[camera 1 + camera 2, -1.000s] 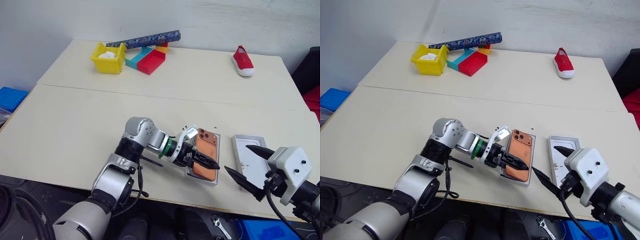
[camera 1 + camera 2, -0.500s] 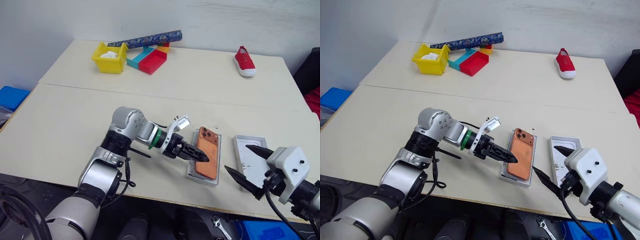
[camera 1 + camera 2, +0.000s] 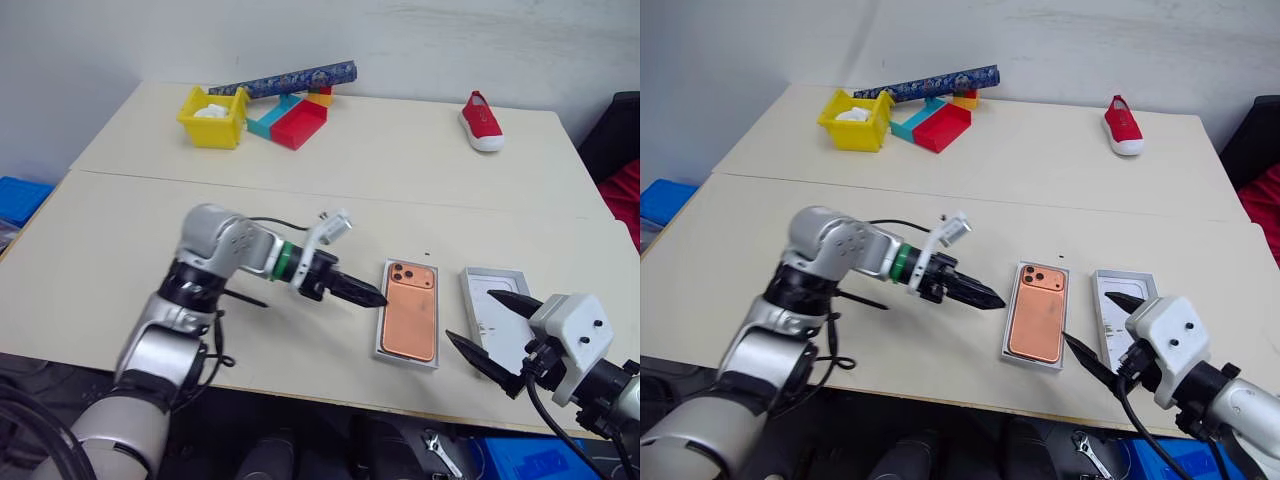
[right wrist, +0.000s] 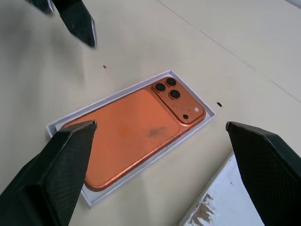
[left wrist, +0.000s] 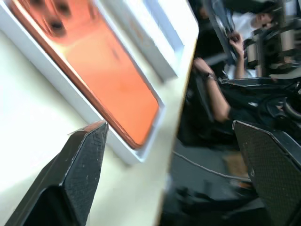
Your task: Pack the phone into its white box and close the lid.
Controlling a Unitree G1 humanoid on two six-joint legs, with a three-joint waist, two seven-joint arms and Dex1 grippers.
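Note:
The orange phone [image 3: 410, 318] lies camera side up inside the white box [image 3: 405, 362] near the table's front edge. In the right wrist view the phone [image 4: 131, 132] fills the box [image 4: 117, 92]. The lid [image 3: 487, 300] lies inside-up on the table just right of the box. My left gripper [image 3: 375, 297] hovers open a short way left of the box, pointing toward it, with nothing between its fingers [image 5: 84, 155]. My right gripper [image 3: 469, 314] stands open and empty at the lid's near end, aimed at the phone.
At the table's far left stand a yellow bin [image 3: 212, 115], a red bin [image 3: 297, 123] and a blue patterned roll [image 3: 285, 78]. A red shoe [image 3: 480, 122] lies at the far right. A person [image 5: 221, 94] sits beyond the table's front edge.
My left gripper has drawn back to the left and lifted off the phone, which stays lying in the box. The right gripper has kept still.

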